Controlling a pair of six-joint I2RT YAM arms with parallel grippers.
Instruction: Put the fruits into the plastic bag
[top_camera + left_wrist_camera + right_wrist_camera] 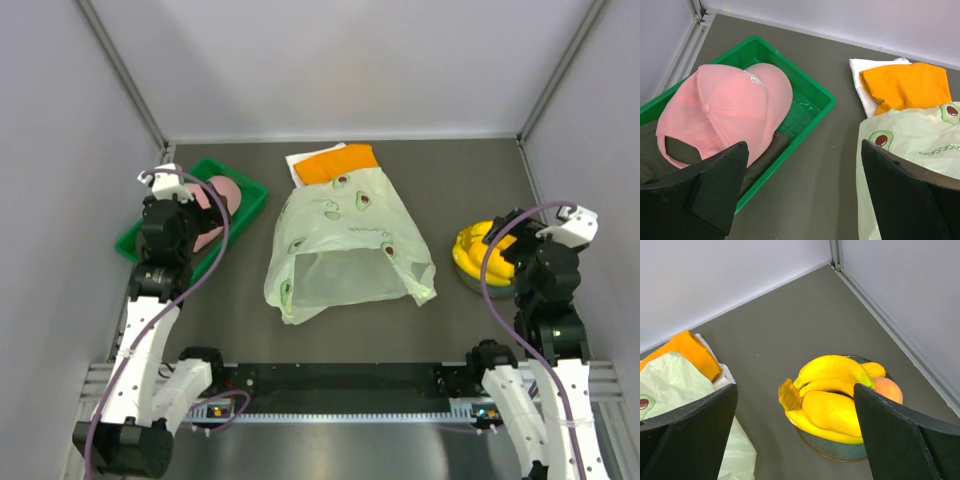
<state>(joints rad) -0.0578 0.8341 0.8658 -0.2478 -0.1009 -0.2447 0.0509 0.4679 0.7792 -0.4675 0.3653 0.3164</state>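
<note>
A bunch of yellow bananas (832, 390) lies on a round blue-grey plate (840, 450) at the right of the table, also in the top view (473, 248); an orange-pink fruit (888, 389) sits behind it. The pale green plastic bag (340, 250) with avocado prints lies mid-table, its mouth facing the near edge; it shows in the left wrist view (910, 150) and the right wrist view (670, 385). My right gripper (797, 435) is open, above and near the bananas, holding nothing. My left gripper (802, 192) is open and empty over the green tray.
A green tray (810, 90) at the left holds a pink cap (725, 107). An orange cloth (338, 163) on a white sheet lies behind the bag. Grey walls close in the table at the left, right and back.
</note>
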